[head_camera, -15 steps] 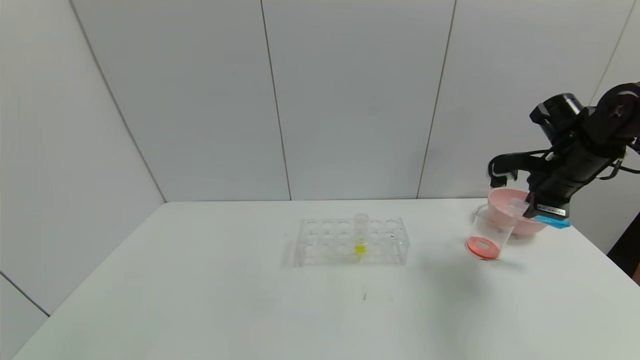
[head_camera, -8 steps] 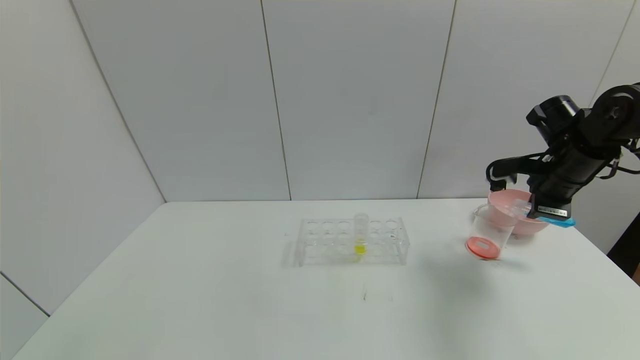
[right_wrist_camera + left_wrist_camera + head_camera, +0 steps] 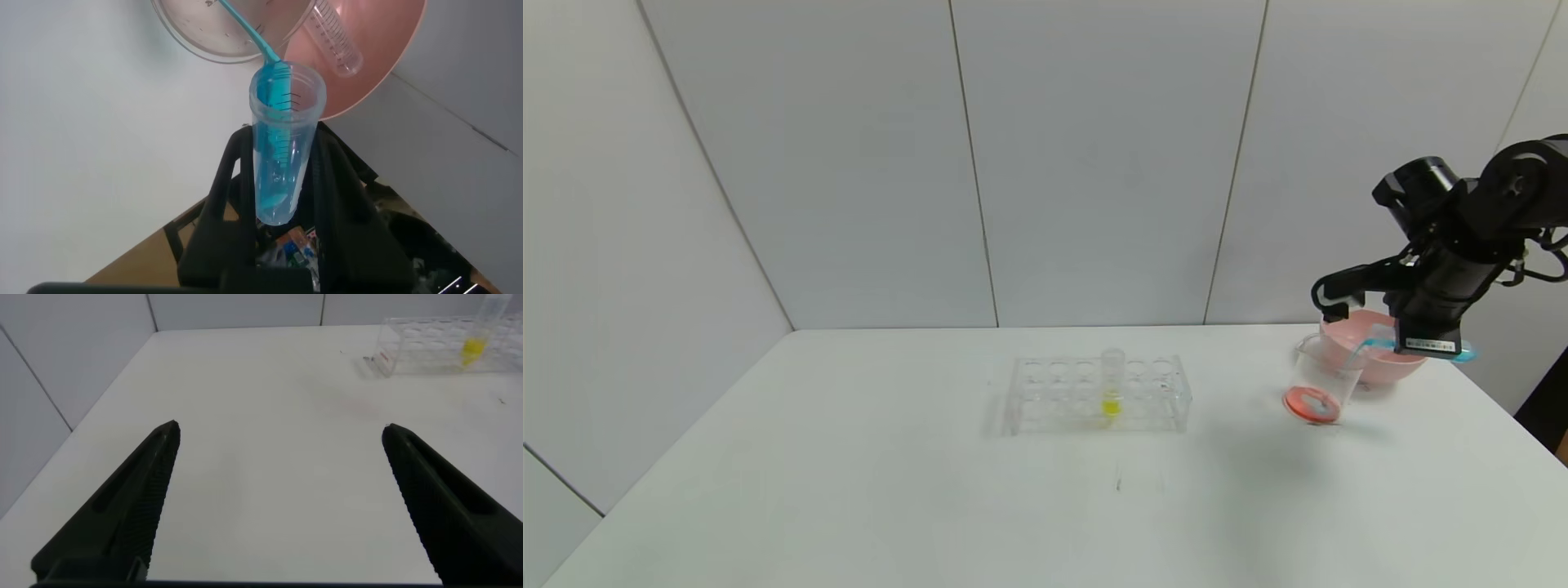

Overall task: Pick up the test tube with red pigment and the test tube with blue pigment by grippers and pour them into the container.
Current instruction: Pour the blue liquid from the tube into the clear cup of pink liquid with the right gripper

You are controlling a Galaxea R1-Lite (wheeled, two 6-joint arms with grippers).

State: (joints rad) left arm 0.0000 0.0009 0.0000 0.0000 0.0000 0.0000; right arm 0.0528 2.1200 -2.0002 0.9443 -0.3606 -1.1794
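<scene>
My right gripper (image 3: 1421, 347) is shut on the test tube with blue pigment (image 3: 282, 139), which lies tipped with its mouth over the container (image 3: 1319, 380). A thin blue stream (image 3: 245, 28) runs from the tube's lip into the container (image 3: 221, 33). Red liquid covers the container's bottom. The tube's blue tail end (image 3: 1462, 354) sticks out behind the gripper. The test tube for red pigment lies empty in the pink bowl. My left gripper (image 3: 282, 427) hangs open over bare table at the left, with nothing between its fingers.
A pink bowl (image 3: 1380, 371) stands right behind the container, with the empty clear tube (image 3: 335, 37) lying in it. A clear rack (image 3: 1094, 396) at mid-table holds a yellow-liquid tube (image 3: 1112, 384). The table's right edge is close to the bowl.
My right gripper has tipped the blue tube further. A blue stream now falls into the container, and the red layer there looks disturbed.
</scene>
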